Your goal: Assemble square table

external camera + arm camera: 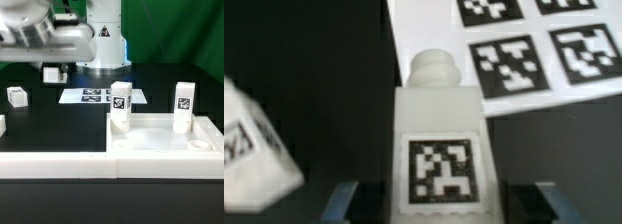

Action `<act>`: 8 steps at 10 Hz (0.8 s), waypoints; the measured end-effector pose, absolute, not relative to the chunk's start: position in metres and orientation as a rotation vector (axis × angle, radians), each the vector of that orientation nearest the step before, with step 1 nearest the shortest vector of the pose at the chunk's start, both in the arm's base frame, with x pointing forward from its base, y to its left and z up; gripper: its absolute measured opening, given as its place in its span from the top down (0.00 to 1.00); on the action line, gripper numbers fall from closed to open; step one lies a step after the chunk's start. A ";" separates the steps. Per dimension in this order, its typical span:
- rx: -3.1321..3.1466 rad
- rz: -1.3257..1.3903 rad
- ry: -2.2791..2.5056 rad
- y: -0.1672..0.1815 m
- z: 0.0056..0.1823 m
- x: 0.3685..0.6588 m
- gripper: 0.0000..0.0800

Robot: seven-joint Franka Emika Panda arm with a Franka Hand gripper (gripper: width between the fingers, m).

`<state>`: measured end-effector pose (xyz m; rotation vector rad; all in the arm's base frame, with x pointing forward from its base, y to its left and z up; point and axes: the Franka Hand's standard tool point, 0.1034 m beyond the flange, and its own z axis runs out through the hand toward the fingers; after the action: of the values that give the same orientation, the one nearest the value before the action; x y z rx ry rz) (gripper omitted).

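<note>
While the gripper [445, 198] hangs over the black table [40, 125] near the marker board [100, 96], its dark fingers [345, 197] pinch a white leg [441, 120] at the tagged end. The leg's rounded tip points away from the wrist. Square slab [160, 142] sits at the exterior view's right, just beside the low wall [50, 165]. Far corners each carry an upright piece: first standing leg [120, 106], second standing leg [184, 106]. Loose leg [17, 95] rests at the exterior view's left, well apart from the slab.
</note>
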<state>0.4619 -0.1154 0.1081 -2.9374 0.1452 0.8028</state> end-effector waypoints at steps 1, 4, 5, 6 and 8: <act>-2.962 0.727 0.121 -0.111 0.114 0.474 0.64; -3.036 0.471 0.144 -0.117 0.110 0.478 0.64; -3.057 0.389 0.148 -0.116 0.113 0.483 0.64; -3.080 0.274 0.125 -0.111 0.126 0.503 0.64; -3.107 0.099 0.152 -0.098 0.149 0.548 0.64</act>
<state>0.5481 -0.0979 0.1486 -3.1075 0.1523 0.0993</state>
